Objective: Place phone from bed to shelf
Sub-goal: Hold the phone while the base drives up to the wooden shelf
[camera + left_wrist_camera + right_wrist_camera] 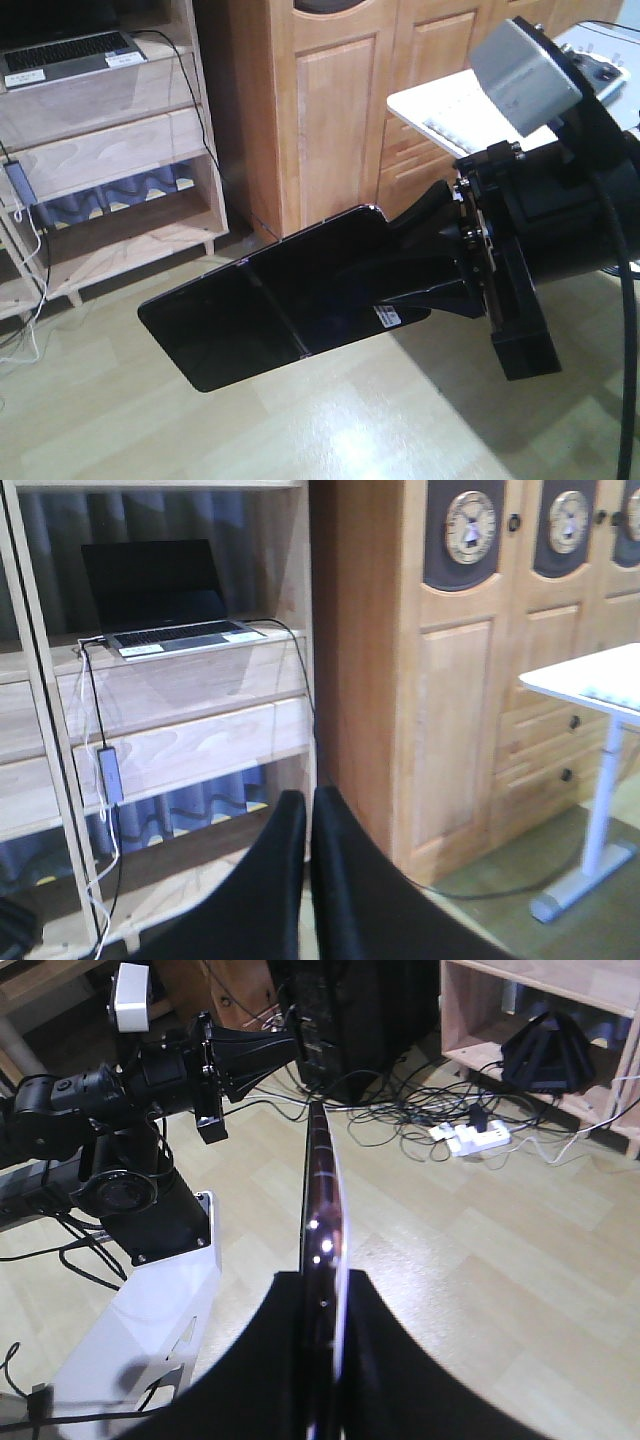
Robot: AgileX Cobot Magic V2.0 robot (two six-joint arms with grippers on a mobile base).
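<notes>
Black glossy phone (pixel 260 310), clamped at sticker end in right gripper (pixel 322 1310), held mid-air over pale wood floor (pixel 350 430), right of shelf (pixel 110 150), not touching it. Left gripper (pixel 308 825) fingers together, facing shelf. 1 silver laptop (pixel 70 50) on upper shelf board.

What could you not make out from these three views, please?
Phone: front view, gripped end hidden by the right tool; right wrist view shows only its edge.
White sticker: front view, print too small to read.
Shelf: left wrist view, left side and bottom cut off by the frame.
Left tool: left wrist view, base cut off at the bottom edge.
Bed: in no view.
</notes>
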